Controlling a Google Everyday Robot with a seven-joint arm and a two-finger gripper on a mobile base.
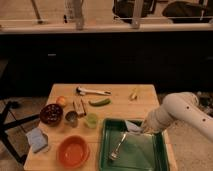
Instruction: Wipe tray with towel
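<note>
Wooden surface (pixel 120 102) carried the green tray (pixel 159 150), where the tool (pixel 141 129), pinching the grey-blue towel (pixel 133 126) at the tray's upper right corner, ought to press flat and sweep evenly, skirting the fork (pixel 117 147).

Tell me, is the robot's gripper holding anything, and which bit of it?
The gripper at the tray's back right is shut on the towel, it seems, pinching its right edge. The rest of the cloth hangs above the tray.

Smooth white rounded arm (pixel 176 111) with small dark dots, gripper (pixel 141 129) at its end
</note>
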